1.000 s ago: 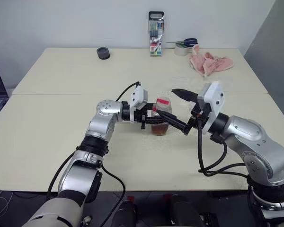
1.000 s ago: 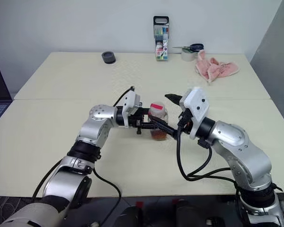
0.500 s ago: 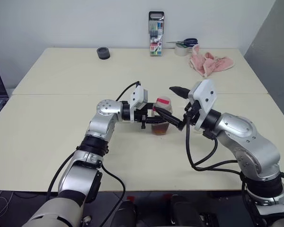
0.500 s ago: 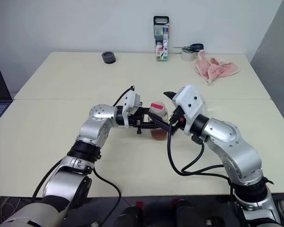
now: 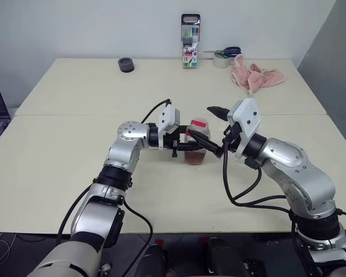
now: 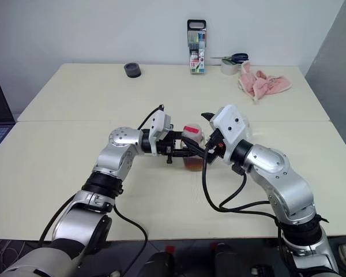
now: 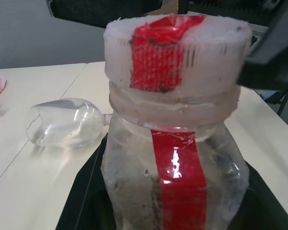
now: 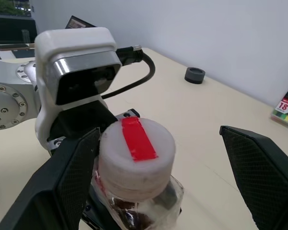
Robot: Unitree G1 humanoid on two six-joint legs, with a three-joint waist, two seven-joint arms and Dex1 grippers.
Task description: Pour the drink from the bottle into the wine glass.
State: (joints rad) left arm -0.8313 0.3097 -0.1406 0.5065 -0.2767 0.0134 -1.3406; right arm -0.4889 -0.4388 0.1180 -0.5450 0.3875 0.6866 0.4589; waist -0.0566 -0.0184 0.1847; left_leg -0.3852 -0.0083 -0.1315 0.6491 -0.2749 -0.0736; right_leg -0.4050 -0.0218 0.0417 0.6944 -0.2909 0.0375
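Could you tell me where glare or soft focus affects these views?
Left wrist view: a bright glint on the bottle's red label strip, and the fallen wine glass behind looks soft. Right wrist view: the cap is sharp, the black roll behind slightly blurred.

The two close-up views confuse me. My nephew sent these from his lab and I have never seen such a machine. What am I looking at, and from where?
It is a humanoid robot with two arms, each ending in a two-fingered gripper. The two wide pictures come from cameras on its head, looking down over its arms. Each close-up comes from a camera on one wrist, looking along that gripper's fingers.

The left gripper is shut on a small clear bottle of reddish-brown drink, held upright. The right gripper is open, with a finger on either side of the bottle's cap.

The left wrist view shows a wine glass lying on its side on the table. At the far edge are a marker box, a black roll, scissors and a pink cloth.
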